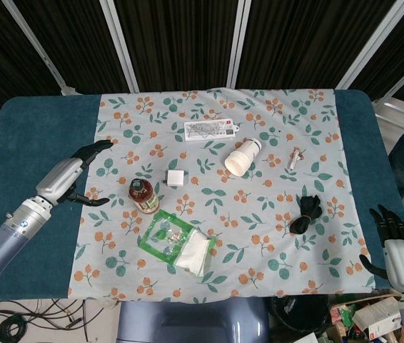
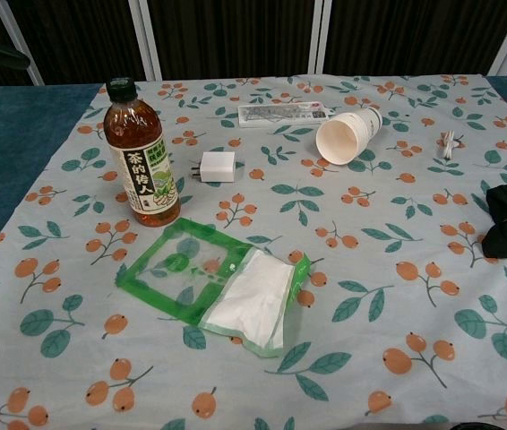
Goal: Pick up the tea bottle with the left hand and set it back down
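Observation:
The tea bottle (image 1: 140, 196) (image 2: 141, 153) stands upright on the patterned cloth, amber with a dark cap and a white label. My left hand (image 1: 86, 174) hovers to the left of it at the cloth's left edge, fingers spread and holding nothing, a clear gap away from the bottle. My right hand (image 1: 395, 227) hovers at the table's right edge near the front, fingers apart and empty. Only a fingertip of my left hand shows in the chest view.
A green-edged packet with a white tissue (image 1: 177, 244) (image 2: 222, 292) lies just in front of the bottle. A white charger block (image 1: 175, 178) (image 2: 218, 167), a tipped paper cup (image 1: 242, 157) (image 2: 347, 135), a flat package (image 1: 210, 129), a small cable (image 1: 295, 157) and a black bundle (image 1: 306, 212) lie around.

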Robot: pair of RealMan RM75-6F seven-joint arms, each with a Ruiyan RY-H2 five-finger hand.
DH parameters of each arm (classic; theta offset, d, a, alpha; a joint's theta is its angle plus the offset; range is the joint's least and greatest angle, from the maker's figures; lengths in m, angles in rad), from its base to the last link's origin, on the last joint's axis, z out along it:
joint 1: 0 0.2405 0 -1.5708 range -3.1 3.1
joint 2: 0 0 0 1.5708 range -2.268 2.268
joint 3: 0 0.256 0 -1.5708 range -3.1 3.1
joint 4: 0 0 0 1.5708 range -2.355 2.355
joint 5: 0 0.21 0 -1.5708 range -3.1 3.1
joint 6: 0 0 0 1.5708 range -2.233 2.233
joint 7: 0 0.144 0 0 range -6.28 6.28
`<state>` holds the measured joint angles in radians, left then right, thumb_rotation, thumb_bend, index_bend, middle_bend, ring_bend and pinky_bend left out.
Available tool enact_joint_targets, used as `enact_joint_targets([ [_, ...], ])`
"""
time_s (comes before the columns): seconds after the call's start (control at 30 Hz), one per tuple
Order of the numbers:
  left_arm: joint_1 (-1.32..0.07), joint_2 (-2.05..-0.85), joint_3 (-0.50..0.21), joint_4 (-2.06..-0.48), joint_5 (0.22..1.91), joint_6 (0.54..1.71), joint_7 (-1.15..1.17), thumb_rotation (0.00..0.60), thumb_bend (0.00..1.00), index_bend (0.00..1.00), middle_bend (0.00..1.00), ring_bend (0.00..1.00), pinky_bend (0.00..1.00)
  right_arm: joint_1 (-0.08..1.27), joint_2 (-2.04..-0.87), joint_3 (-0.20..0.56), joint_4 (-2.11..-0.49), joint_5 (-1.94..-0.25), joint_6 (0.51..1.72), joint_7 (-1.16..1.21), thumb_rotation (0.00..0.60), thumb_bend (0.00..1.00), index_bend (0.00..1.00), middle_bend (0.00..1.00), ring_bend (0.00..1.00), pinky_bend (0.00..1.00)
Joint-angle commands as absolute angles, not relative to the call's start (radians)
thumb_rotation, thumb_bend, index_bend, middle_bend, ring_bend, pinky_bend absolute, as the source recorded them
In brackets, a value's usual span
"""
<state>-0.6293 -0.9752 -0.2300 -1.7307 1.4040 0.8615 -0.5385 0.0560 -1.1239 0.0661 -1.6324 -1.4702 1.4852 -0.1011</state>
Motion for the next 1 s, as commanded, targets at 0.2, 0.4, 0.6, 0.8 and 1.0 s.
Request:
enact_joint_targets([
  [0.2,-0.633,-0.973,-0.215,-1.724,1.406,0.862,-0.53,0.6,0.15,0.0,0.0,0.0,0.0,0.056,-1.125,0.067,-1.634,-1.47,1.485,-0.103,0.6,0.12,0.0,0.01,0.06,0.15],
  [0.4,-0.631,-0.966,-0.204,-1.726,1.41,0.865,-0.535,0.6,0.15,0.0,0.0,0.0,0.0,0.057,-1.128,0.066,-1.632,-1.477,1.489,-0.109,0.6,0.12,0.0,0.01,0.06,0.15],
  [0.6,-0.629,-0.962,-0.195,-1.71,1.414,0.866,-0.555,0.6,0.15,0.0,0.0,0.0,0.0,0.056,-1.127,0.068,-1.631,-1.471,1.488,-0.103,0.6,0.12,0.0,0.01,0.06,0.15],
  [0.8,-0.632,-0.964,-0.183,-1.692,1.44,0.861,-0.616,0.6,0.15,0.0,0.0,0.0,0.0,0.055,-1.126,0.068,-1.631,-1.47,1.489,-0.105,0.6,0.12,0.0,0.01,0.06,0.15],
  [1.0,-0.622,-0.974,-0.169,-1.664,1.474,0.885,-0.716,0.6,0.15,0.0,0.0,0.0,0.0,0.055,-1.127,0.067,-1.633,-1.469,1.487,-0.106,0.6,0.12,0.0,0.01,0.06,0.15],
])
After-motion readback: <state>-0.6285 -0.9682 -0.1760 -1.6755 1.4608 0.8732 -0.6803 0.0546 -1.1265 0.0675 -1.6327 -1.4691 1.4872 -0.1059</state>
